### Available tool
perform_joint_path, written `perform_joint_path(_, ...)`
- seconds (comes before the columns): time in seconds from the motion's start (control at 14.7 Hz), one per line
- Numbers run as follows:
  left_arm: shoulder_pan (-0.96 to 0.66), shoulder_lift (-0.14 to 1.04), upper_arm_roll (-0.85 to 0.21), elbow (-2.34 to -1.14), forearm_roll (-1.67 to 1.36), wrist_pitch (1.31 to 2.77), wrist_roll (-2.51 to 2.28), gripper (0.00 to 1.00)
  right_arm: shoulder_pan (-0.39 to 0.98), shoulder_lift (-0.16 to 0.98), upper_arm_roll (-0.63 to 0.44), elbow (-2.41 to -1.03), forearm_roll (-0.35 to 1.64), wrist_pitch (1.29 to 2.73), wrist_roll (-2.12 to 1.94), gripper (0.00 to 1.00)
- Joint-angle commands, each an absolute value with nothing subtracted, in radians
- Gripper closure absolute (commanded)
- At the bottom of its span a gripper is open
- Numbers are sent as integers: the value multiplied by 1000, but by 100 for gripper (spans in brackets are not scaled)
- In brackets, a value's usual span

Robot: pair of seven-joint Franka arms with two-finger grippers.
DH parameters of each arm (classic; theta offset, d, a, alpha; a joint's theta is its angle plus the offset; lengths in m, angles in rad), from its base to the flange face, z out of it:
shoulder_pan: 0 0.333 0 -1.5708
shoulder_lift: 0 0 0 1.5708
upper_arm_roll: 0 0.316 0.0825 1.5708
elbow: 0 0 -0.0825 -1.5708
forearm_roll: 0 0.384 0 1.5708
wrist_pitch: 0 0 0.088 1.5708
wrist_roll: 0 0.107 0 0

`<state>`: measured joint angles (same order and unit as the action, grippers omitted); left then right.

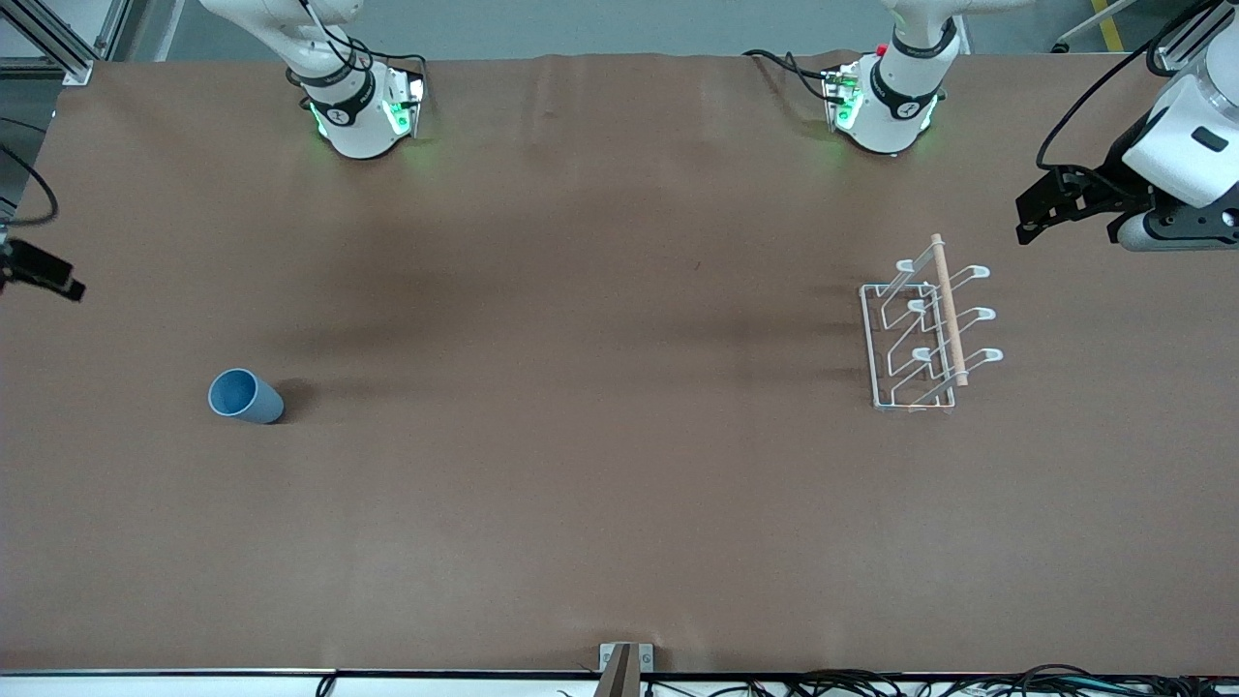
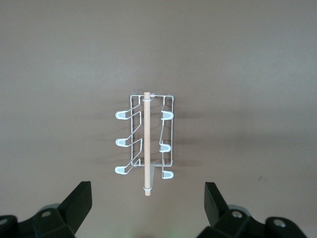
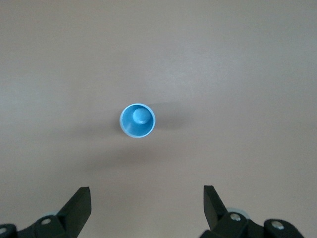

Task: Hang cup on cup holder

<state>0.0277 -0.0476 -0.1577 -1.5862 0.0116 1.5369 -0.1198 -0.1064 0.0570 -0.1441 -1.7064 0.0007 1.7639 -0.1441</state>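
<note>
Right now your cup [image 1: 245,396] stands upright on the desk, mouth up, toward the right arm's end and well apart from the cup holder [image 1: 924,331], which sits toward the left arm's end. What the coming move turns on is this: the right wrist view looks straight down into the cup [image 3: 137,120], so its long axis runs vertical, roughly in line with the right arm's approach, and the cup lies ahead of the fingertips rather than between them. You would judge the right arm the nearer one by far.

Your right gripper [image 3: 143,208] hangs high over the desk above the cup with its jaws spread wide and nothing in them. Your left gripper [image 2: 146,206] hovers over the cup holder [image 2: 145,143], equally wide and empty; that arm waits. In the front view it shows at the desk's edge, up in the air [image 1: 1041,208].

The rack's wooden rod [image 2: 147,144] runs lengthwise along the top, with looped prongs angling out on both sides; none carries a cup. Nothing is gripped yet, so the task looks barely begun.
</note>
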Motion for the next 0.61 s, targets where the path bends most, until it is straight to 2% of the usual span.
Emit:
perform_joint_path(0.0, 29, -34, -158, -1557, 11, 1517, -103, 0, -144, 130, -135, -1741, 8, 1838, -170, 0)
perform_joint_path(0.27, 26, -29, -160, -1557, 15, 1516, -104, 0, -143, 219, -135, -1770, 81, 1916, -172, 0)
perform_joint_path(0.54, 26, -29, -160, -1555, 21, 1516, -104, 0, -114, 229, -130, -1942, 87, 2167, -175, 0)
